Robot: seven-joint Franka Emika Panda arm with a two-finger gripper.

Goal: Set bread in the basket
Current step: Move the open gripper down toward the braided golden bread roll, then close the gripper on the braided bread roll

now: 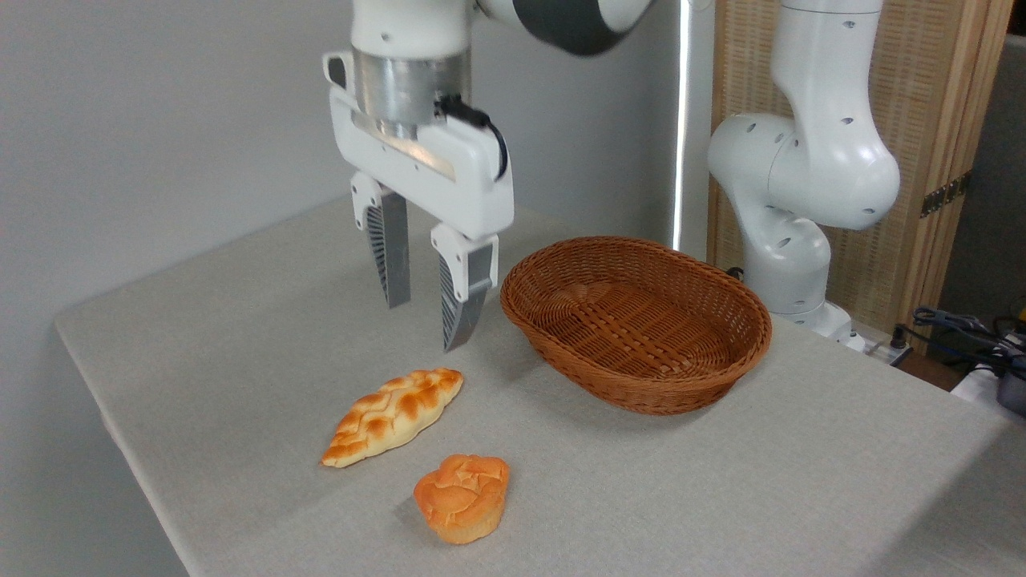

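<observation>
While on table: 1 bread (393, 416), 1 basket (636, 385), 1 bun (462, 497)

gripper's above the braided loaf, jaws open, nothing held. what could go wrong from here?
1. The gripper hangs high above the bread, so a drifting descent may catch only its far tip.
2. The loaf lies diagonally; fingers not set across its narrow width could push it aside.
3. The round bun sits close by, and a nudged loaf could bump it.
4. The basket rim is raised; a low carry could clip it.

One fixed camera, seemingly close, looks down across the table (801, 481) toward the wall.
</observation>
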